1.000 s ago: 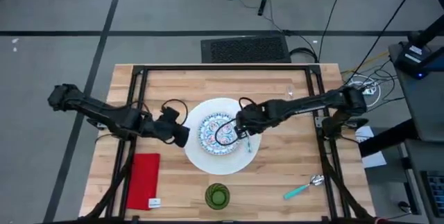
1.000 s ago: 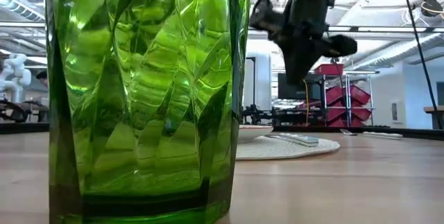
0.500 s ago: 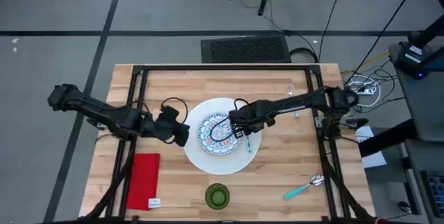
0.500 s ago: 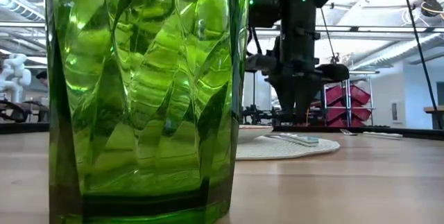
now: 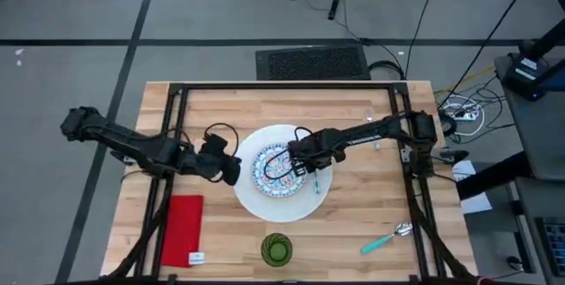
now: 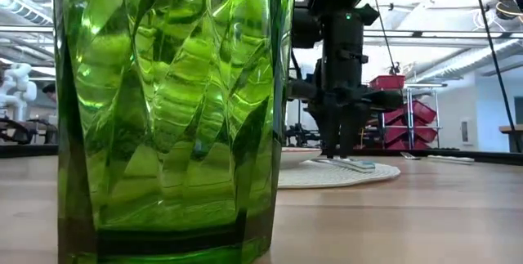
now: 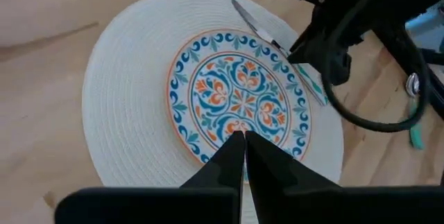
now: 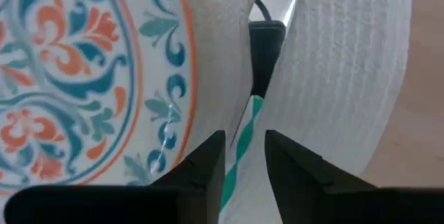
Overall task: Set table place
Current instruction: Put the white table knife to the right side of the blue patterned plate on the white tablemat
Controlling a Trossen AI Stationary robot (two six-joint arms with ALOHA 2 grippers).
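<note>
Red napkin (image 5: 183,229), position? (Operator)

Lies flat on the table (image 5: 221,108), at 8 o'clock from the white placemat (image 5: 256,198), well apart from it. (Technician)

Left gripper (image 5: 231,172)? (Operator)

It is at the placemat's 9 o'clock rim. In the left wrist view the left gripper (image 7: 244,141) has both fingers pressed together with nothing between them, and points at the patterned plate (image 7: 239,99). (Technician)

Dish arrangement? (Operator)

The white placemat sits mid-table. The patterned plate (image 5: 274,167) rests on it, roughly centred. The green cup (image 5: 276,250) stands upright at 6 o'clock from the white placemat, near the table's front edge, and fills the low view (image 6: 163,109). (Technician)

Right gripper (image 5: 298,168)? (Operator)

It is low over the white placemat, at the 3 o'clock edge of the patterned plate. In the right wrist view the right gripper (image 8: 244,141) has its fingers apart, straddling the teal-and-white striped handle of a utensil (image 8: 239,144). Contact with the handle cannot be confirmed. The utensil (image 5: 316,182) lies on the white placemat's bare band, beside the patterned plate. (Technician)

Spoon (image 5: 386,239)? (Operator)

On the table at 4 o'clock from the white placemat, well apart from both grippers. (Technician)
</note>
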